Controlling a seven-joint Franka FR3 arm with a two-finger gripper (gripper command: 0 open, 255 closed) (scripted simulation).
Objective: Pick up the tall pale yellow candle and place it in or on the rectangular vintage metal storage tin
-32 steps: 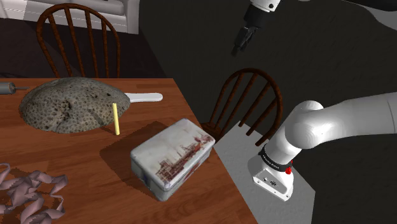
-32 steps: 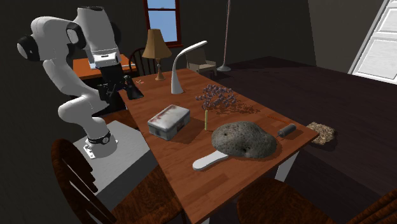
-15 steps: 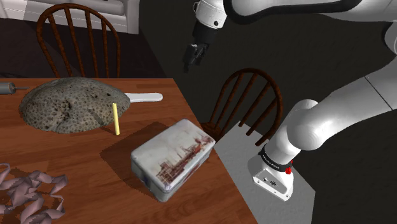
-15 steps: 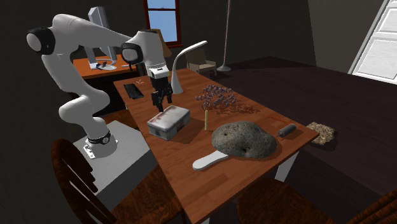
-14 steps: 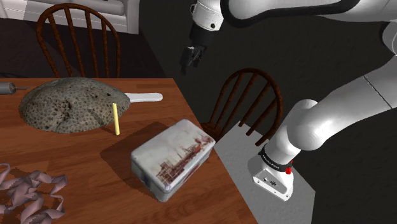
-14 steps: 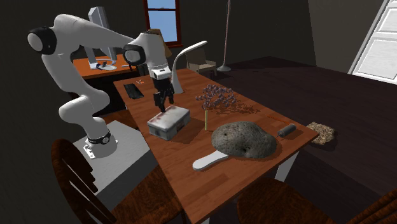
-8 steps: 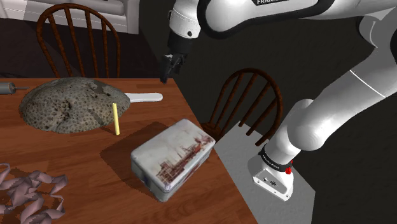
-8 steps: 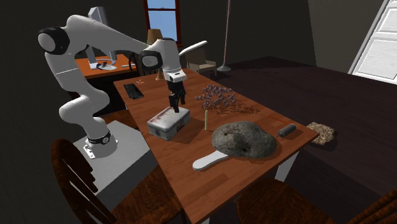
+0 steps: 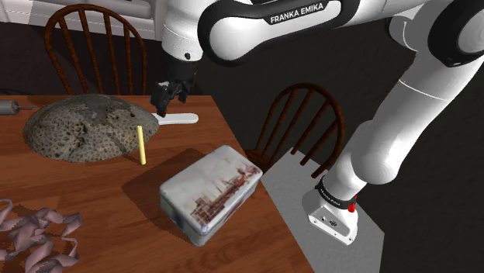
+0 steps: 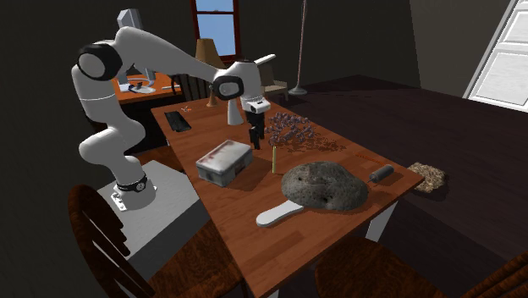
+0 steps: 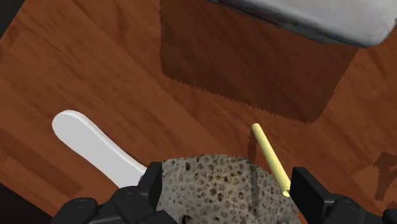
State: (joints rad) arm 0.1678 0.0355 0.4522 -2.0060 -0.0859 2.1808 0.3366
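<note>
The claw [image 11: 226,191] is released: its two black fingers stand apart with nothing between them. It hangs above the counter [image 9: 116,194], over the near edge of a grey porous mound [image 11: 216,191] and its white handle [image 11: 95,146].

The tall pale yellow candle [image 11: 270,159] stands upright on the counter just beside the mound, close to one finger, not grasped. In the shoulder view the candle [image 9: 141,145] lies between the mound [image 9: 81,128] and the rectangular tin [image 9: 209,192], which sits closed, well apart from the claw.

Hazards, as judged:
- The candle is thin and free-standing. A finger that brushes it on descent would likely tip it over.
- The mound crowds one side. A finger may strike it before closing.
- A grip far from mid-length may let the candle swing or slip.
- Laid on the lid, the candle may roll off.

Count: one candle, one tin, one mound, one handle, one cluster of curled purple pieces [image 9: 35,233], one dark cylinder [image 9: 8,107], two wooden chairs [image 9: 97,46] [image 9: 302,124] in the shoulder view.
</note>
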